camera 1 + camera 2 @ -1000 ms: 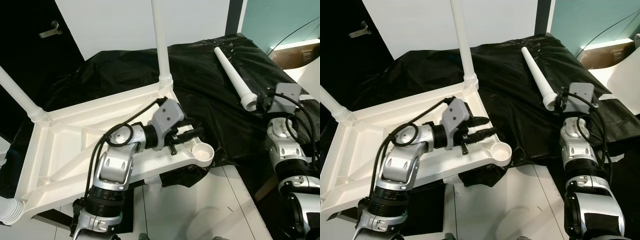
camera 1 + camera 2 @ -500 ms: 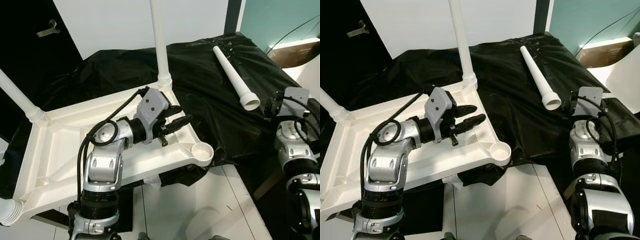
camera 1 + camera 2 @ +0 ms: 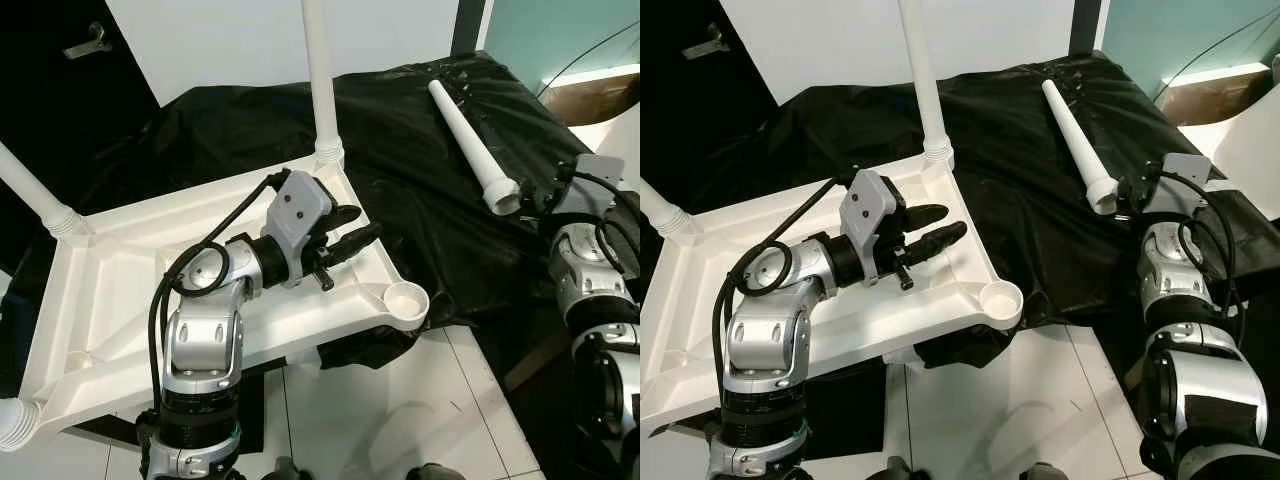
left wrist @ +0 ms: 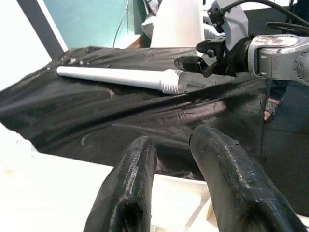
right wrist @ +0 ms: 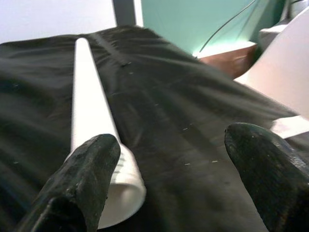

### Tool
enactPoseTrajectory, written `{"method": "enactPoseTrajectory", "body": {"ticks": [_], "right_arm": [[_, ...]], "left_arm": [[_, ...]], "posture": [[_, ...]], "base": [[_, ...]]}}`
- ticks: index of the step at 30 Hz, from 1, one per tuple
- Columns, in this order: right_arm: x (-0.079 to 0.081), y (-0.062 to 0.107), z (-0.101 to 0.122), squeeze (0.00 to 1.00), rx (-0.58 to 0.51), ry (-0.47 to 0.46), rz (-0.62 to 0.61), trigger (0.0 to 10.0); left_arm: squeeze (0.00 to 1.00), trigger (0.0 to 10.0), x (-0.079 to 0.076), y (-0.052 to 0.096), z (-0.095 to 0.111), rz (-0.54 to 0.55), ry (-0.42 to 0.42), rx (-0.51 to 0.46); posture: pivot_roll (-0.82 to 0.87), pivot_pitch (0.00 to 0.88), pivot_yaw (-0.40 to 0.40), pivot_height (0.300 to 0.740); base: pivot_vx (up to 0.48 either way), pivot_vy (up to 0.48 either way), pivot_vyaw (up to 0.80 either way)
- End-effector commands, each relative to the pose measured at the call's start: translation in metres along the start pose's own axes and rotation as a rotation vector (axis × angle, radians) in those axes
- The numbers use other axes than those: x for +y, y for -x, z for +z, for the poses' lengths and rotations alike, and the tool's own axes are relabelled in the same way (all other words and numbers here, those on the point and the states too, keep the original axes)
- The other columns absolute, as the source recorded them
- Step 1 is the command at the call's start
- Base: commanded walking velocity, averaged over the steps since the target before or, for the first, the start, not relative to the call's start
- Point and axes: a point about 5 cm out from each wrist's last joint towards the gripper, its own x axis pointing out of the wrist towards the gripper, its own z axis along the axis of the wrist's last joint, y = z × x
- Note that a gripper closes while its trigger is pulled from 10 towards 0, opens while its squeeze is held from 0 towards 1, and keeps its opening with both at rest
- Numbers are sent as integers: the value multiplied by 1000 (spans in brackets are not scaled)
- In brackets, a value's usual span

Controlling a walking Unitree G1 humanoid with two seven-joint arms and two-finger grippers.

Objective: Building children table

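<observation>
The loose white leg (image 3: 1076,137) lies pointing away, its wide end just beside the open, empty right tool (image 3: 1122,193), far nearer than the left tool (image 3: 940,228).

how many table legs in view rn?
4. One upright at the tabletop's far corner, one at its far-left corner, one at its near-left corner, one loose on the black cloth. The near-right socket is empty.

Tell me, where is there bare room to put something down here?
Bare black cloth lies between the upright leg and the loose leg. The tabletop's underside is open behind the left end effector. It is crowded around the right end effector.
</observation>
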Motion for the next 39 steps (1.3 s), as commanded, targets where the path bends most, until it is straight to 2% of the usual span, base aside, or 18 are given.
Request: {"method": "enactPoseTrajectory", "body": {"ticks": [1, 9, 13, 17, 20, 22, 23, 27, 39], "right_arm": [[6, -1, -3, 0, 25, -27, 17, 10000], [11, -7, 1, 0, 56, -27, 76, 10000], [22, -7, -1, 0, 81, 27, 160, 10000], [27, -6, -2, 0, 84, 43, 193, 10000], [35, -5, -2, 0, 68, 66, 249, 10000], [47, -4, 1, 0, 33, 72, 323, 10000], [47, -4, 1, 0, 33, 72, 323, 10000], [63, -3, 12, 0, -52, 53, 408, 10000], [63, -3, 16, 0, -76, 33, 427, 10000]], "left_arm": [[0, 10000, 14, 6, -2, 286, 11, 13], [0, 10000, 9, 9, -3, 289, 34, 33], [0, 10000, 7, 12, -3, 294, 44, 42], [0, 10000, 7, 12, -4, 294, 48, 49], [0, 10000, 6, 13, -5, 298, 58, 56], [0, 10000, 5, 13, -5, 300, 66, 59], [0, 10000, 5, 13, -5, 300, 66, 59], [0, 10000, 3, 12, -5, 299, 78, 61], [0, 10000, 2, 12, -4, 303, 91, 63]], "posture": [[37, 118, 108, 740], [54, 141, 116, 740], [62, 154, 117, 740], [65, 158, 116, 740], [65, 164, 117, 740], [63, 167, 118, 740], [63, 167, 118, 740], [62, 169, 118, 740], [63, 168, 119, 740]], "base": [[0, 0, 0], [0, 0, 0], [0, 0, 0], [0, 0, 0], [0, 0, 0], [0, 0, 0], [0, 0, 0], [0, 0, 0], [0, 0, 0]]}}
